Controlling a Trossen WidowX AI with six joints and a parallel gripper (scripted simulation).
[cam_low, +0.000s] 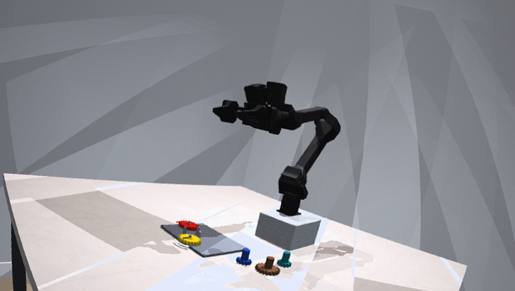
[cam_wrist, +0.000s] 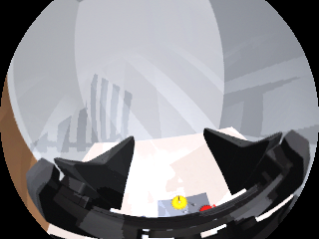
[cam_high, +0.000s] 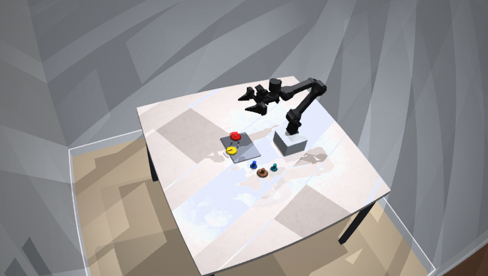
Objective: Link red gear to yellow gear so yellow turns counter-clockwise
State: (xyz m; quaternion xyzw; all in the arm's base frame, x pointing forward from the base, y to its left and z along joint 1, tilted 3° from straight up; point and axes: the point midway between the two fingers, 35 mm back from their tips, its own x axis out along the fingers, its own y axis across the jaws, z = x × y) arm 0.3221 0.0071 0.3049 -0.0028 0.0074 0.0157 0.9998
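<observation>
The grey board [cam_high: 250, 149] [cam_low: 221, 245] [cam_wrist: 166, 206] was taken as the landmark. On it the red gear [cam_high: 235, 136] [cam_low: 188, 225] [cam_wrist: 205, 208] and the yellow gear [cam_high: 231, 150] [cam_low: 189, 239] [cam_wrist: 179, 202] were seated near one edge, with a gap left between them, presumably so that the link could be made by added gears. Short empty pegs were seen in that gap, but their exact number could not be made out.

Beside the board, off one corner, the blue gear [cam_high: 253, 165] [cam_low: 244, 257] was stood on the table [cam_high: 205, 191] [cam_low: 88, 220] [cam_wrist: 150, 154]. Farther from the board were set the brown gear [cam_high: 262, 172] [cam_low: 268, 268], visibly the broadest of the loose three, and the teal gear [cam_high: 274, 168] [cam_low: 284, 260]. All three were stood with their stems upward, probably so that each could be gripped from above and its teeth kept free for pressing down.

The gripper [cam_high: 242, 104] [cam_low: 218, 110] [cam_wrist: 169, 135] was held high above the board's level and off to its side, its fingers spread wide and nothing grasped between them. By that raised pose, room was likely left for a first gear to be chosen; none had been added to the board's empty pegs.
</observation>
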